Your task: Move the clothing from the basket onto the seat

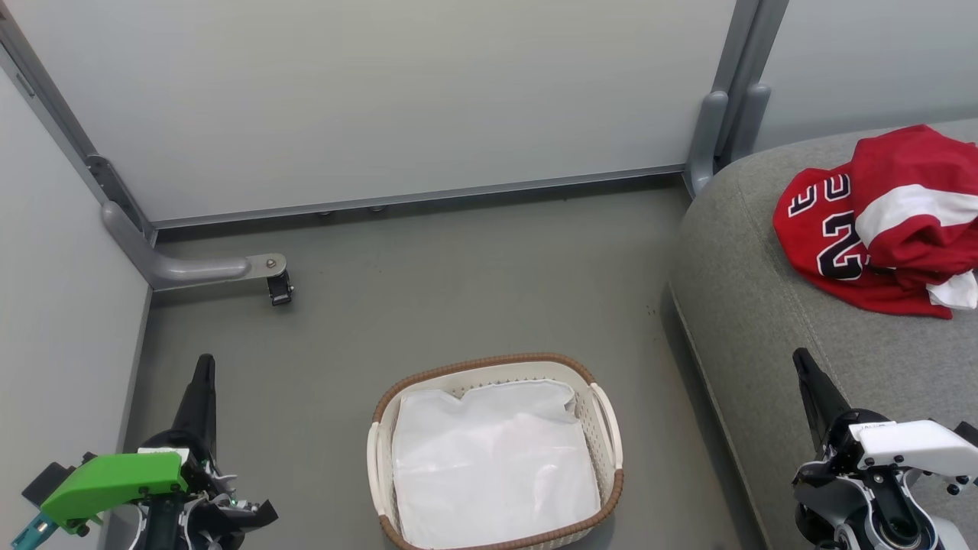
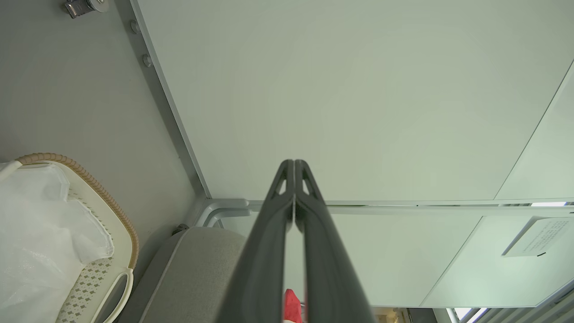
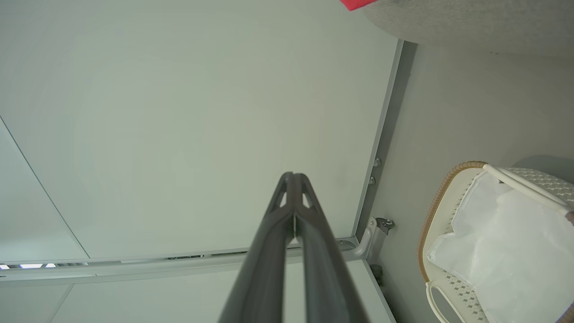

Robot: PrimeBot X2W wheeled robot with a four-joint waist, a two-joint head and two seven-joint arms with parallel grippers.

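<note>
My left claw [image 1: 204, 365] sits low at my left, its two dark fingers pressed flat together and holding nothing. My right claw [image 1: 801, 359] is the same at my right, closed tight and empty, its tip seen against the grey seat [image 1: 749, 305]. Between the two, on the grey floor [image 1: 458, 290], stands the basket [image 1: 489, 363], with a flat white sheet [image 1: 489, 458] lying inside it. The clothing [image 1: 879, 221] lies in a red heap on top of the seat, well apart from the basket — the jersey's black number faces up, with a white-banded piece bunched over it.
</note>
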